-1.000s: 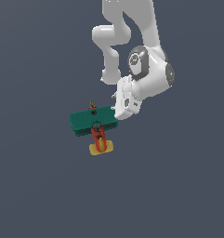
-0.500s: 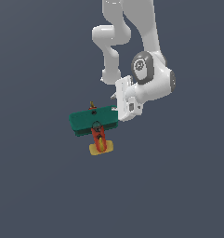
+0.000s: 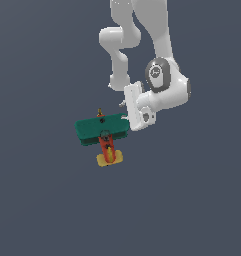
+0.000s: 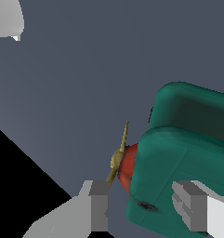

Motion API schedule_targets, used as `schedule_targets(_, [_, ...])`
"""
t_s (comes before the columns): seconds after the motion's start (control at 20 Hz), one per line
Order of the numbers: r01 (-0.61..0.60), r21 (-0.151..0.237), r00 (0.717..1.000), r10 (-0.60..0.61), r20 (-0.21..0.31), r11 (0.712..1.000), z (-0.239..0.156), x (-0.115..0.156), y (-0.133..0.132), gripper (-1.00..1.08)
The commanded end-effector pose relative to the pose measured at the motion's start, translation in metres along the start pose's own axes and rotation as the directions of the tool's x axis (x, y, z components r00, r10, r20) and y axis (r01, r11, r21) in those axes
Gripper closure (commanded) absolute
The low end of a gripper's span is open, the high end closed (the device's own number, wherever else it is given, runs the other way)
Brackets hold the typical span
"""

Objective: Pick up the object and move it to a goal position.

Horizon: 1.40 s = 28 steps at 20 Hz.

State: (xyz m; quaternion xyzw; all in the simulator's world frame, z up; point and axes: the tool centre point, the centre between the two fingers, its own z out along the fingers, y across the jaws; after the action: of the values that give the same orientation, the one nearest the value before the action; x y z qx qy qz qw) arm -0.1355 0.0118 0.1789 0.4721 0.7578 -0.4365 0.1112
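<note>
Since a second ago, our white robot arm [image 3: 162, 90] has swung its wrist lower and to the exterior view's right, while the small toy airplane with teal-green double wings, a red-orange body and a yellow tail [image 3: 103, 134] has shifted slightly to the right on the flat grey-blue ground [image 3: 42, 200], just to the exterior view's left of the hand. Our two-fingered grey gripper [image 4: 148, 207] is spread wide, and in the wrist view one finger stands beside the yellow propeller [image 4: 119, 155] and the other at the wing's flat face (we cannot tell if it touches yet). We judge the approach nearly done. To grip well, we should centre the wing edge between the fingers, keep clear of the propeller, and only then close.
</note>
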Motion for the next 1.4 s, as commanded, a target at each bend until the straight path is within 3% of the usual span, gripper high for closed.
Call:
schedule_targets(0.0, [0.036,0.018,0.999,-0.036,0.011,0.999,0.0077,0.0046,-0.0004,-0.20])
schedule_targets(1.35, [0.116,0.017,0.992,-0.117,0.048,0.993,0.0052,0.0042,0.0020,-0.20])
